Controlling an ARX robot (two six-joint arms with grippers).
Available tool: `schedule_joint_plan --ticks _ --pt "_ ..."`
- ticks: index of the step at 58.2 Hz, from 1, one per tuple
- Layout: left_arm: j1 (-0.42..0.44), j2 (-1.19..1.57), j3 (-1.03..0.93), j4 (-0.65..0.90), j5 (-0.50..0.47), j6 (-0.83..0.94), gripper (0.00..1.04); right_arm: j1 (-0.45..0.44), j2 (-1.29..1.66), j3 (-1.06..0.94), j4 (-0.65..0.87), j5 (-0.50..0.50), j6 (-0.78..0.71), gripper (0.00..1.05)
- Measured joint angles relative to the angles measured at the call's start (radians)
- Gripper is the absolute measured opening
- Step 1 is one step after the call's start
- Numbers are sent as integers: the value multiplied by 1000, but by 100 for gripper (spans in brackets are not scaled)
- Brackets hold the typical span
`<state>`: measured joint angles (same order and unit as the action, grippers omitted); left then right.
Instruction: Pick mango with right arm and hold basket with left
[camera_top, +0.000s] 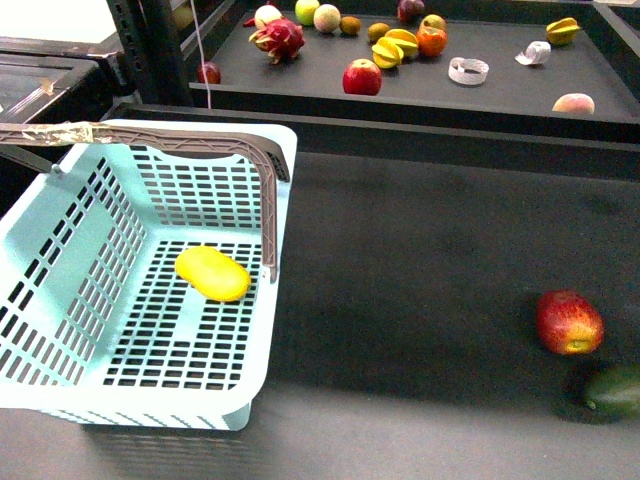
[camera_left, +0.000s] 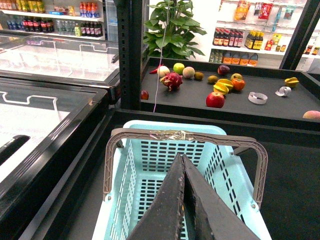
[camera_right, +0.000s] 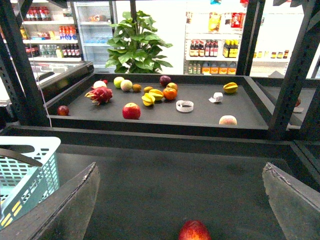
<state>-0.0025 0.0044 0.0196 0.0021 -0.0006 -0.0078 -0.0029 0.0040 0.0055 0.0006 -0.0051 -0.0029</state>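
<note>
The bright-yellow mango (camera_top: 212, 273) lies on the floor of the light-blue basket (camera_top: 60, 290) at the front left of the dark table. The basket's grey-brown handle (camera_top: 180, 140) stands up over it. Neither arm shows in the front view. In the left wrist view my left gripper (camera_left: 183, 161) is shut and empty, held high in front of the basket (camera_left: 150, 155) and its handle (camera_left: 185, 137). In the right wrist view my right gripper (camera_right: 181, 200) is open and empty above the table, with a red-and-yellow fruit (camera_right: 194, 231) below it and a corner of the basket (camera_right: 25, 170) to one side.
The red-and-yellow fruit (camera_top: 569, 322) and a dark green fruit (camera_top: 614, 390) lie at the table's front right. A raised shelf (camera_top: 300, 85) behind holds several fruits, a dragon fruit (camera_top: 279, 40) and a tape roll (camera_top: 468, 70). A black post (camera_top: 150, 50) stands at the back left.
</note>
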Motion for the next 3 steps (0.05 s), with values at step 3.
schedule_joint_plan --ticks 3 --pt "0 0 0 0 0 0 2 0 0 0 0 0 0 97"
